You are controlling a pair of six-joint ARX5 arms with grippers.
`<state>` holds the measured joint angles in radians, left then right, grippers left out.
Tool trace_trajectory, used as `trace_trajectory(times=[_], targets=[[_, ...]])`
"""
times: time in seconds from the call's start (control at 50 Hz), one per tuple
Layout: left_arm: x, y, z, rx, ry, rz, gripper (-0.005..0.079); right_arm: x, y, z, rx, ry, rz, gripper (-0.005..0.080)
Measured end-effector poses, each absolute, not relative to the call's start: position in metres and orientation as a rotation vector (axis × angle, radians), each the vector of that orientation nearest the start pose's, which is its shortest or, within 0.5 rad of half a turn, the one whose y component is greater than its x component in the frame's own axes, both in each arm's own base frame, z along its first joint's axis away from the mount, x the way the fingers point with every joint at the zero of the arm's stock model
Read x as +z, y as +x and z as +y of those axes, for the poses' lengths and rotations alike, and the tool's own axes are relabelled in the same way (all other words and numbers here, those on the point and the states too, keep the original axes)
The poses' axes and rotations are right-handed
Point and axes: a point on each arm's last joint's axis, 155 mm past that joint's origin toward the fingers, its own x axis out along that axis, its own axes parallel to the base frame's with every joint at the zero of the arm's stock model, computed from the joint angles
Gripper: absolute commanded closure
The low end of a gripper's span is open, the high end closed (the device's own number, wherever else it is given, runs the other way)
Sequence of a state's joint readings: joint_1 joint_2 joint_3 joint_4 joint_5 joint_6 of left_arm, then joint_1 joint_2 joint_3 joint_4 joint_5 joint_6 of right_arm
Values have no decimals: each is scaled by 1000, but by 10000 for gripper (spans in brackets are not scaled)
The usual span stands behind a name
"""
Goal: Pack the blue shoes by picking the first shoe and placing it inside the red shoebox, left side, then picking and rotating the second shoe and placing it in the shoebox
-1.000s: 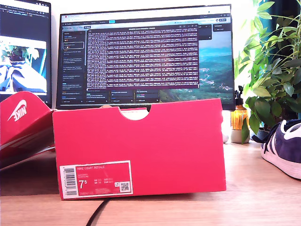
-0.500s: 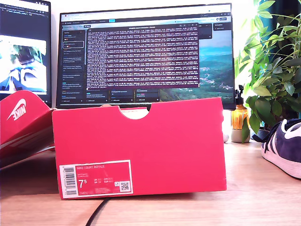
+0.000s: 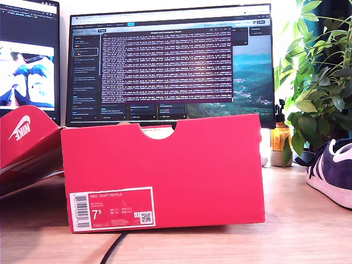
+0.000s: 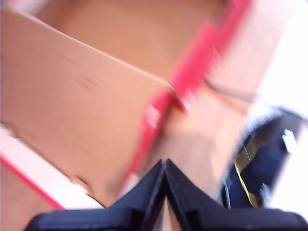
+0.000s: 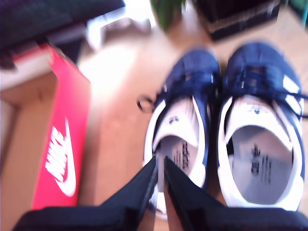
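In the exterior view, the large red cardboard shoebox point(image 3: 162, 173) stands on a wooden table point(image 3: 297, 225), its white size label facing the camera and a half-round notch in its top edge. Its red lid with a white swoosh point(image 3: 25, 143) leans open at the exterior view's left. One navy blue suede sneaker with a white sole point(image 3: 333, 170) sits at the exterior view's right edge — apart from the box, near a leafy green plant point(image 3: 319, 82). A wide computer monitor point(image 3: 170, 63) glows behind.

The first wrist view, blurred, shows my first gripper point(image 4: 165, 192) pressed closed on nothing, above the box's brown cardboard interior.

In the second wrist view, my second gripper point(image 5: 160, 185) is clenched and empty — over the blue shoes point(image 5: 226, 125), side by side on the table beside the box.
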<state>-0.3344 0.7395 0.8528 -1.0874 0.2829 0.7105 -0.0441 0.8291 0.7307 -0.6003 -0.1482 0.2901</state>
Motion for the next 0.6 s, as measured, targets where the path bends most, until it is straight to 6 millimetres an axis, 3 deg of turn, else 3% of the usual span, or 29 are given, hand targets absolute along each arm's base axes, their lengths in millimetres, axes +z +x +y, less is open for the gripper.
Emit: trace_trajectory(times=[0.16,0.3,0.38,0.5,0.6], targets=[[137,167,-127,-993,817,852,761,154,295,20,5,363,855,765],[129,164,-145,-1047,985,820,761,130,297,27,32,365,973,764],[123,165,-145,-1029,1090,828,761,115,293,32,39,370,1052,745],[106,175,-151,-1016,1192,867,761,98,292,38,49,367,1121,738],[97,193,-164,-970,1257,845,761,100,293,42,57,361,1146,726]])
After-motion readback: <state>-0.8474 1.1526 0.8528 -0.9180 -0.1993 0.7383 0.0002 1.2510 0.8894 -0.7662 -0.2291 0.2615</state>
